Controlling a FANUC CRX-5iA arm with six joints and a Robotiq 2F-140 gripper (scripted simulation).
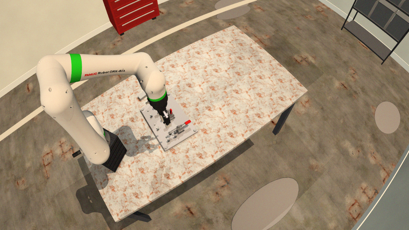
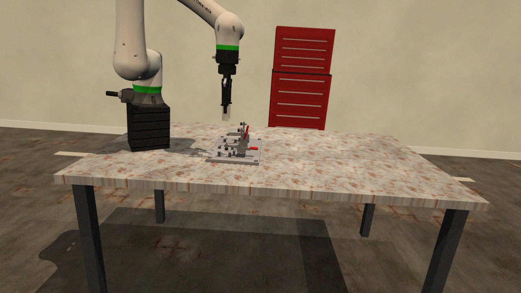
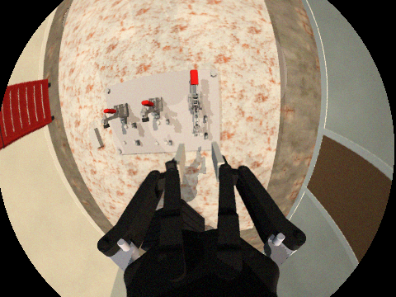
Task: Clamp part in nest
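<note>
The grey fixture plate (image 1: 169,127) lies on the marble table and carries three toggle clamps with red handles. In the wrist view the plate (image 3: 165,112) shows two clamps with raised handles (image 3: 110,111) (image 3: 147,102) and one with its handle lying flat (image 3: 194,78). The part, a small grey block (image 1: 141,96), lies on the table beside the plate's far end; it also shows in the wrist view (image 3: 98,138). My gripper (image 2: 225,115) hangs well above the plate, pointing straight down. Its fingers stand partly closed with a clear gap and nothing between them.
The arm's black pedestal (image 2: 147,125) stands on the table's left end. A red tool cabinet (image 2: 301,78) stands behind the table. A dark shelf rack (image 1: 377,25) stands off to the far right.
</note>
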